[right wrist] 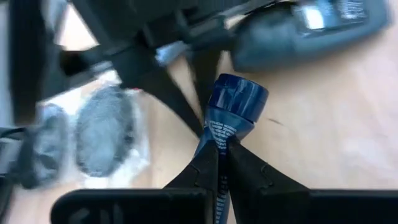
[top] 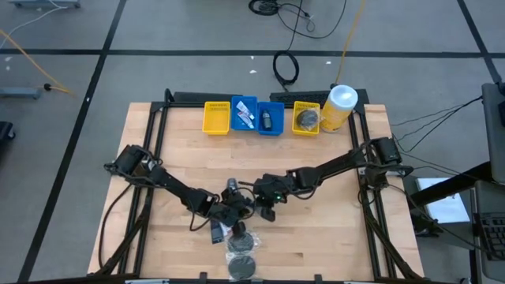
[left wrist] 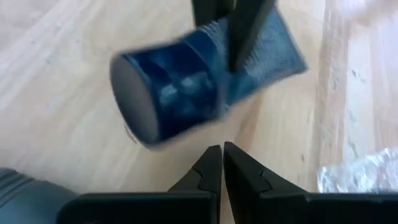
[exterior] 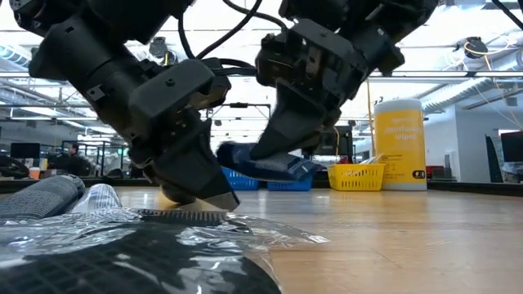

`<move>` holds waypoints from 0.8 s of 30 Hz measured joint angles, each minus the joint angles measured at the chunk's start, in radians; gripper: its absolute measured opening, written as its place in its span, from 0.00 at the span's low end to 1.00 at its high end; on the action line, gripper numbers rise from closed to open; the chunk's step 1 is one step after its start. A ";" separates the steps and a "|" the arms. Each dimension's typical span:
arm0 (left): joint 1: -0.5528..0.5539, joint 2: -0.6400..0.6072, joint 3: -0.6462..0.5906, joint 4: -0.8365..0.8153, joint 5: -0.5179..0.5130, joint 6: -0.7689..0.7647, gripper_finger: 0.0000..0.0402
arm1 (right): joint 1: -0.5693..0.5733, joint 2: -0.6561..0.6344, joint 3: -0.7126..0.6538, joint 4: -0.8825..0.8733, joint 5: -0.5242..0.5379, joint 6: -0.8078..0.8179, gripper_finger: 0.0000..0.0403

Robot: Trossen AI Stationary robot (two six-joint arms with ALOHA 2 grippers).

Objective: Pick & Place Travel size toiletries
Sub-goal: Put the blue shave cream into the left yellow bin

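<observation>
Right wrist view, right gripper pinching blue tube; left gripper closed

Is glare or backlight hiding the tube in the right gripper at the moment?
Low view: bright ceiling lights behind leave both arms as dark shapes, and the clear wrap in front glints. Right wrist view: a small highlight on the cap, yet the blue tube shows plainly, clamped in the right gripper. Left wrist view: even light, left gripper shut, empty. High view: no hard shadows.
</observation>
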 joint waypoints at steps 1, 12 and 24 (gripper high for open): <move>0.004 0.000 0.000 0.004 0.000 -0.005 0.05 | -0.002 -0.013 0.000 -0.034 0.020 -0.011 0.03; 0.019 -0.121 -0.001 -0.063 -0.105 0.038 0.07 | -0.002 -0.101 0.000 -0.211 0.109 -0.050 0.02; 0.063 -0.276 0.000 -0.223 -0.102 0.115 0.32 | -0.001 -0.103 0.000 -0.197 0.106 -0.071 0.02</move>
